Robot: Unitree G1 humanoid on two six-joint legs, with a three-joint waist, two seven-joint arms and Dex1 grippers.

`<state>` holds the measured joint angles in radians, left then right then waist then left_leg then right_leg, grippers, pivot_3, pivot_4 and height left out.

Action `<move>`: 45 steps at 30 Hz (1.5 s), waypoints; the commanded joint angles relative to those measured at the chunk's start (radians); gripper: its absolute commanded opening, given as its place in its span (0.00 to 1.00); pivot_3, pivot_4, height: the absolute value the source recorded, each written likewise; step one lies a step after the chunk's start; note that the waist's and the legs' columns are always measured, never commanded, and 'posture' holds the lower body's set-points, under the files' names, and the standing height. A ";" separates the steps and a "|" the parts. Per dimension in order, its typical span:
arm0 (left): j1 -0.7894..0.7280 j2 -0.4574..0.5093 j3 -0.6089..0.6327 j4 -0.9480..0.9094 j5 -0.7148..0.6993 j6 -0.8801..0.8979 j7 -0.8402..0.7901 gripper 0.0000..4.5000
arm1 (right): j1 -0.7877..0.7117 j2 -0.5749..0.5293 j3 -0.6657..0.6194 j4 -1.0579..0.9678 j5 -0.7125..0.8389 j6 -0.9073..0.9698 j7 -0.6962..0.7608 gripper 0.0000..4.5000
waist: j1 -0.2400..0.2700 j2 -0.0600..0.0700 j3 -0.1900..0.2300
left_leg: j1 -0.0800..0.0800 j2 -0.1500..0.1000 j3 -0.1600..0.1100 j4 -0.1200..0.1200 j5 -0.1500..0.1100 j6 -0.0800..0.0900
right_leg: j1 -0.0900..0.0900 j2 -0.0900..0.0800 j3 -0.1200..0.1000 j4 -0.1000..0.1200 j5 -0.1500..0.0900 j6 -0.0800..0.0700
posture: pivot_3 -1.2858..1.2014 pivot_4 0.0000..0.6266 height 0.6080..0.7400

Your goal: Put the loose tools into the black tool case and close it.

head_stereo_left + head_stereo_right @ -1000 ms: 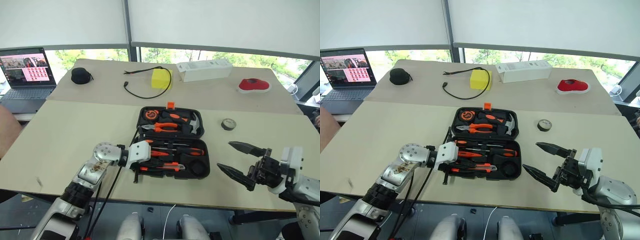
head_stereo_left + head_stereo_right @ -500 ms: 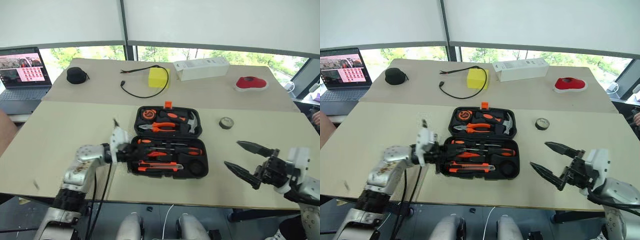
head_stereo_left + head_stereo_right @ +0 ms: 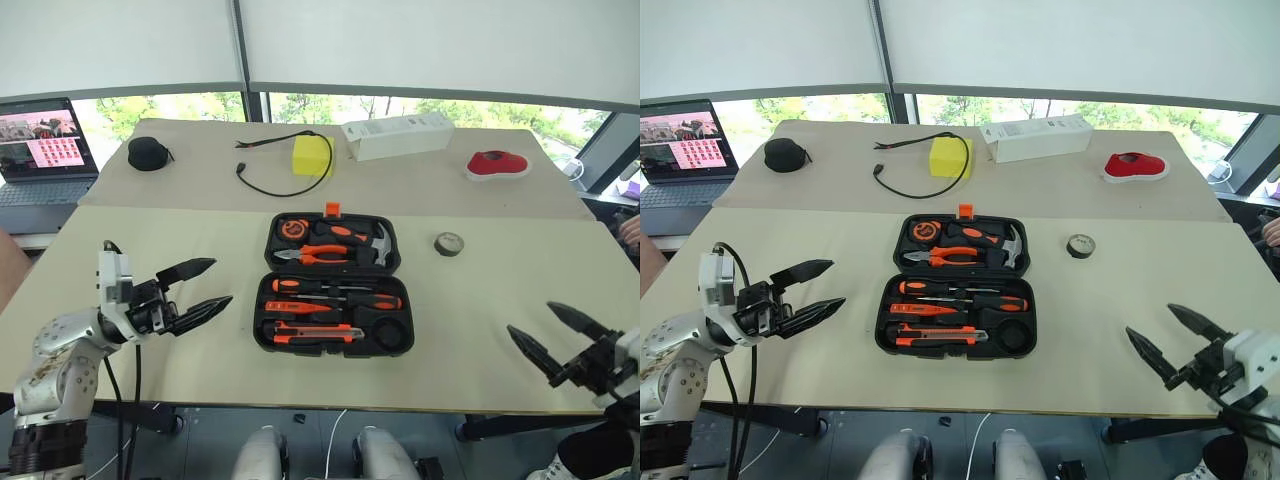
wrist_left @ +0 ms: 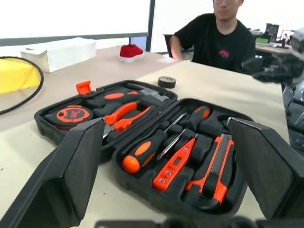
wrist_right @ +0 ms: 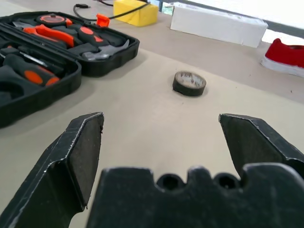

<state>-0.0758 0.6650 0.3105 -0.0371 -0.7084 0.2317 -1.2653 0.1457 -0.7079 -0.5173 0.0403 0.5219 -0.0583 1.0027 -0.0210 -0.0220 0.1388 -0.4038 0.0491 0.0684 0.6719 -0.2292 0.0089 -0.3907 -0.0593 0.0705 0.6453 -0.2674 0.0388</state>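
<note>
The black tool case (image 3: 333, 285) lies open in the middle of the near table, its lid half on the far side. Two long screwdrivers (image 3: 335, 287) and the orange-black utility knife (image 3: 312, 335) rest in slots of the near half. A small black tape roll (image 3: 449, 242) sits on the table to the right of the case. Left of the case, my left gripper (image 3: 221, 281) is open and empty, pointing at the case. My right gripper (image 3: 530, 318) hangs open and empty near the front right table edge, with the tape roll (image 5: 189, 83) ahead of it.
Pliers (image 3: 318, 253), a hammer and a tape measure fill the case's far half. On the far table are a black pouch (image 3: 147, 152), a yellow block (image 3: 310, 155) with a cable, a white box (image 3: 397, 135) and a red object (image 3: 497, 165). A laptop (image 3: 40, 150) stands far left. A person (image 4: 218, 33) sits beyond.
My left gripper has pulled out of the case, swung left and slightly up, and opened. My right gripper, still open, has drifted right toward the table's corner.
</note>
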 commanded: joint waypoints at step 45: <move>0.151 0.044 -0.130 -0.192 0.096 -0.152 -0.147 1.00 | -0.872 -0.118 0.662 -0.035 -0.189 0.668 0.571 0.00 | 0.008 0.001 0.004 | -0.019 0.002 -0.001 -0.006 0.000 -0.001 | -0.023 0.001 -0.003 0.004 0.001 -0.002 | 0.52 0.24 1.00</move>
<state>0.0734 0.7033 0.1761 -0.1969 -0.6112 0.1200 -1.3840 -0.7446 -0.7956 0.1551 0.1943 0.2496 0.4695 1.5582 -0.0128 -0.0210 0.1431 -0.4232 0.0505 0.0677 0.6656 -0.2288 0.0084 -0.4147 -0.0591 0.0678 0.6490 -0.2663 0.0368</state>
